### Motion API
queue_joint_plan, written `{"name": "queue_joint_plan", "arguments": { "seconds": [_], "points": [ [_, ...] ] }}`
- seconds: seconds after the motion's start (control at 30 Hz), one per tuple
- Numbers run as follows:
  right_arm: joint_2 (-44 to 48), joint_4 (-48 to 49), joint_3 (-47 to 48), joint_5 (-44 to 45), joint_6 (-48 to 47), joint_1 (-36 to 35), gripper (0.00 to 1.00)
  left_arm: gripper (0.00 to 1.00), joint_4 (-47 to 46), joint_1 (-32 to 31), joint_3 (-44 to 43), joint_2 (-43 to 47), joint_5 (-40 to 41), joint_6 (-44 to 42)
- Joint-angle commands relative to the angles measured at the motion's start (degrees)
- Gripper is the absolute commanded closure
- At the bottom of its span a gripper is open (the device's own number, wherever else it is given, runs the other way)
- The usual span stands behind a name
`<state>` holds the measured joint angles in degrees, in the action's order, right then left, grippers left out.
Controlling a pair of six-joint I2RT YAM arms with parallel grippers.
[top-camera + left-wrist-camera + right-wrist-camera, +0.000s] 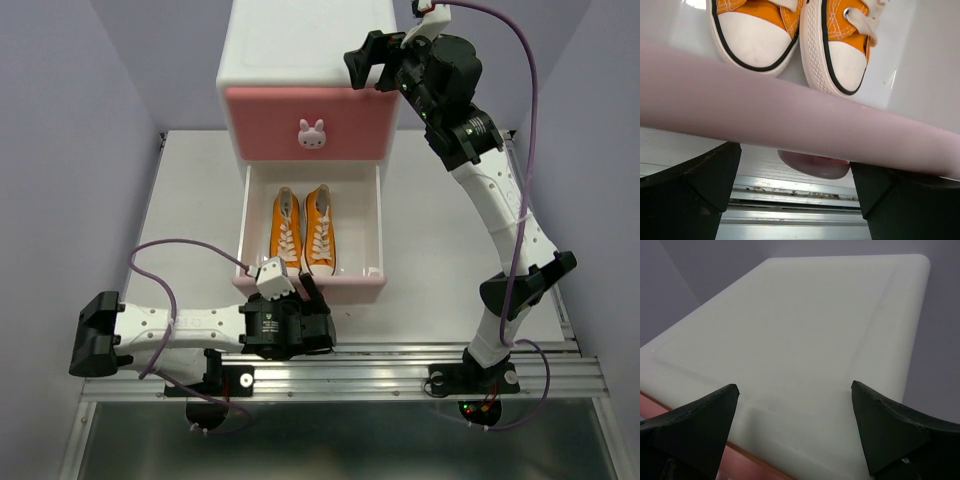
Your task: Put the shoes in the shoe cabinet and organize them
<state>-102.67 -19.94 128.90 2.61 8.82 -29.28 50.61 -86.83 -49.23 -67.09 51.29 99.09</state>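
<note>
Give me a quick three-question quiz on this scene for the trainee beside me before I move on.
1. True or false: both orange sneakers lie side by side in the pulled-out lower drawer.
2. Where is the right gripper? A) over the cabinet top; B) inside the lower drawer; C) clamped on a sneaker.
3. Fill in: the left gripper sits at the lower drawer's front with its jaws ____.
Key: 1 true; 2 A; 3 open.
</note>
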Motion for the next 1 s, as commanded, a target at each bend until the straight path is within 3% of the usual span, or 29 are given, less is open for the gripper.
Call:
{"name": "queue_joint_plan", "arguments": {
  "seconds": [0.0, 0.1, 0.33, 0.5, 0.63, 0.67, 0.7, 0.97],
  "points": [
    [-4.6, -16.8, -3.0, -0.6, 3.5, -0.3, 0.00, 0.01, -7.4, 6.8, 1.9, 1.4, 6.8, -12.2],
    [-5.0, -16.8, -2.6, -0.2, 3.2, -0.3, 0.00, 0.03, -8.7, 7.5, 2.2, 2.0, 7.6, -14.4],
    [-5.0, -16.9, -3.1, 0.1, 3.0, -0.3, 0.00, 0.21, -17.6, 8.4, 4.1, 1.5, 8.7, -23.4],
    [-5.2, -16.8, -3.6, -0.2, 3.6, -0.3, 0.00, 0.39, -25.5, 9.0, 4.0, -0.4, 9.0, -31.0],
    [-4.9, -16.9, -4.1, -0.2, 3.8, -0.3, 0.00, 0.53, -25.7, 9.3, 1.0, -0.2, 10.4, -33.6],
    [-5.0, -16.8, -4.1, 0.0, 3.9, -0.3, 0.00, 0.70, -25.7, 9.5, 0.5, 0.1, 10.7, -34.2],
    [-5.0, -16.8, -3.9, 0.1, 3.9, -0.3, 0.00, 0.98, -25.7, 9.5, 0.0, 0.7, 10.8, -34.8],
    [-4.9, -16.6, -3.2, 0.7, 3.6, -0.3, 0.00, 1.00, -26.4, 9.7, -4.4, 4.2, 11.7, -39.0]
  ]
}}
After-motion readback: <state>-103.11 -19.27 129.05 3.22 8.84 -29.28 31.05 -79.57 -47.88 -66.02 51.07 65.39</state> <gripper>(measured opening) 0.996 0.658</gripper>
